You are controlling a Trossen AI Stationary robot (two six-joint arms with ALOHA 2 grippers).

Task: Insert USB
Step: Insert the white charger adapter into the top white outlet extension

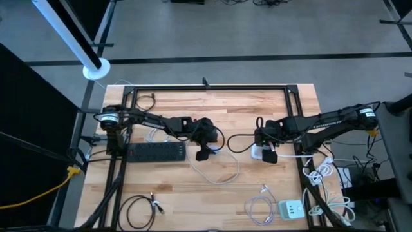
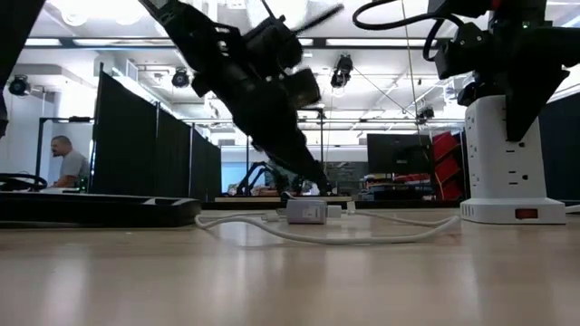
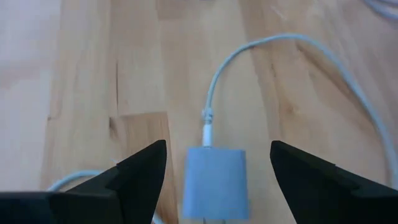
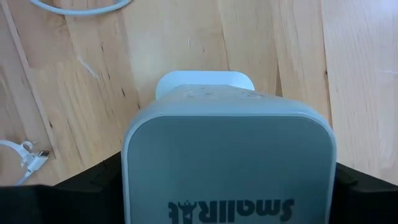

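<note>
Left pincer [image 3: 214, 180] spread wide, poised over white USB charger block [image 3: 215, 182] lying on tabletop [image 3: 81, 68] mid-table, its white cable [image 3: 217, 81] trailing off. Right pincer [image 4: 229, 186] clamped on both sides of white tower power strip [image 4: 229, 168], standing upright right of centre.

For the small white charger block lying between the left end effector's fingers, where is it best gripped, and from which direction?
Grip the white charger block across its two flat long sides, coming straight down from above. It lies flat on the table, its cable leaves one end, and the open left end effector already straddles it.
</note>
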